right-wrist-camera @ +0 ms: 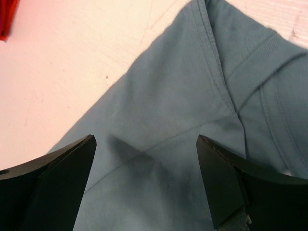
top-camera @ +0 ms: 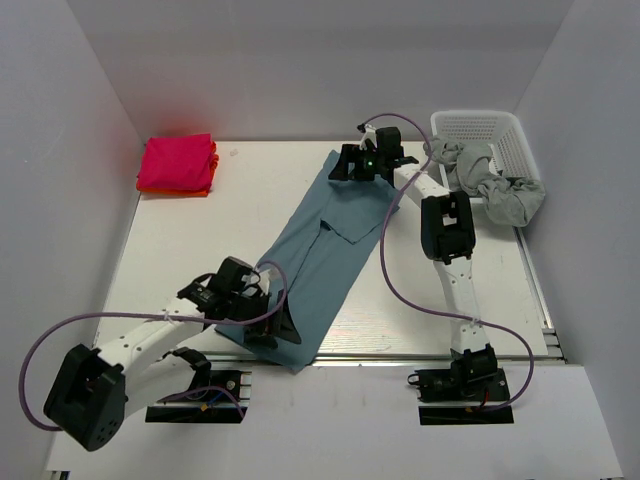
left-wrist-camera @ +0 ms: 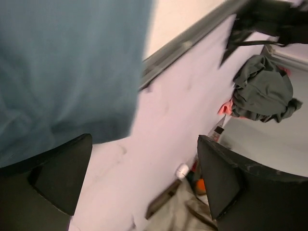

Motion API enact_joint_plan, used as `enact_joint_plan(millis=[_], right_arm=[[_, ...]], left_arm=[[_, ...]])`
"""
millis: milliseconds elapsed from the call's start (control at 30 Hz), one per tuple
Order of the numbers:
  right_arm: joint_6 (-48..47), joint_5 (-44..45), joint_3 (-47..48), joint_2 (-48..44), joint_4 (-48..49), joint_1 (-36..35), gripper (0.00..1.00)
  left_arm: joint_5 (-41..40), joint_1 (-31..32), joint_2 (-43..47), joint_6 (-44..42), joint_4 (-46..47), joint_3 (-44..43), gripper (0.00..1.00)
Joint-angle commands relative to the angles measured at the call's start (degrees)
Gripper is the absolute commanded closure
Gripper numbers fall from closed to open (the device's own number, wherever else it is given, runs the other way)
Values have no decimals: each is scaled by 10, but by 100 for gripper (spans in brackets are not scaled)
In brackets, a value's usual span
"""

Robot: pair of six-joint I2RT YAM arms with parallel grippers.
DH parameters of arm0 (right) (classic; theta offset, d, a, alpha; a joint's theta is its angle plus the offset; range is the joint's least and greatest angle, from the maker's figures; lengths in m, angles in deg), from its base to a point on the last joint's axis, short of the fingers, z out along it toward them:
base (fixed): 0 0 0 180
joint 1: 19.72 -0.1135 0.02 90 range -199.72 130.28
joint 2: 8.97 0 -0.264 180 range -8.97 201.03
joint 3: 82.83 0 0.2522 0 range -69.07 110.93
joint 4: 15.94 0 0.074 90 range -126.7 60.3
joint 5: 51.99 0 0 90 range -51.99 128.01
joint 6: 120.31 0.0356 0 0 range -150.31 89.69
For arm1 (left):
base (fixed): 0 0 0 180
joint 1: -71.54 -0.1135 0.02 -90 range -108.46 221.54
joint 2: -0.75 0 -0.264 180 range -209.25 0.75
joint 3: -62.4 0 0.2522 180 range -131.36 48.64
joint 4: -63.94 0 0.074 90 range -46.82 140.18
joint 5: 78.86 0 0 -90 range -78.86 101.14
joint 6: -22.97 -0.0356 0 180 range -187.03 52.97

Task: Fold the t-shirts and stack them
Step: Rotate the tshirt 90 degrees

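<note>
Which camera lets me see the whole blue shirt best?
The top external view. It shows nearly the whole blue shirt, laid out as a long slanted strip. The left wrist view catches only a blurry patch of it, and the right wrist view only a close piece with seams.

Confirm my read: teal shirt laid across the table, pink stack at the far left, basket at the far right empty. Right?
Not quite. The basket is not empty: grey shirts fill it and hang over its rim, as the top view shows. The teal shirt and pink stack are as you say.
</note>
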Motion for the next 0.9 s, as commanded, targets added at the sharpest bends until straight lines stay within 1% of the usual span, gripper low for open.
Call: enact_joint_plan(millis=[0, 33, 100, 133, 200, 267, 300, 333, 367, 400, 433, 467, 500, 533, 567, 633, 667, 700, 767, 867], right_arm=[[-27, 47, -32, -82, -20, -9, 9], [-41, 52, -51, -94, -22, -15, 9], [-48, 69, -70, -124, -37, -17, 9], [-61, 98, -70, -150, -46, -23, 9], [-66, 129, -76, -163, -93, -31, 9], [-52, 183, -81, -198, -134, -41, 9], [-40, 199, -120, -209, -147, -47, 9], [-21, 234, -136, -249, -164, -58, 9], [-13, 255, -153, -263, -166, -72, 9], [-3, 265, -215, -289, -164, -79, 9], [6, 276, -235, -301, -165, -87, 9], [14, 295, -250, -327, -168, -111, 9], [41, 301, -285, -332, -183, -120, 9], [54, 330, -294, -337, -201, -127, 9], [71, 346, -322, -351, -207, -153, 9], [82, 360, -344, -359, -210, -172, 9], [87, 355, -369, -369, -205, -177, 9], [93, 354, -375, -370, -205, -188, 9], [99, 345, -407, -369, -184, -190, 9], [105, 324, -410, -341, -177, -182, 9]], left_arm=[[-1, 3, 31, -74, -39, -103, 0], [-46, 3, 19, -107, -55, -141, 0], [-85, 3, 0, -128, -61, -168, 0], [-121, 3, -11, -135, -66, -191, 0], [-151, 3, -26, -135, -55, -204, 0], [-199, 3, -32, -128, -25, -211, 0], [-217, -4, -26, -122, -12, -211, 0], [-260, -11, -13, -107, 9, -211, 0], [-290, -11, -8, -101, 9, -211, 0], [-314, -11, -8, -101, 16, -211, 0], [-342, -11, 0, -101, 16, -211, 0], [-353, -11, 0, -101, 16, -211, 0], [-367, -11, 0, -96, 8, -211, 0], [-395, -11, 0, -86, -2, -211, 0], [-407, -11, 0, -68, -8, -211, 0], [-420, -11, 0, -62, -8, -192, 0], [-420, -11, 0, -52, -8, -186, 0], [-420, -11, 0, -47, -8, -174, 0], [-420, -11, 0, -47, -8, -167, 0], [-425, -11, -12, -42, -13, -167, 0]])
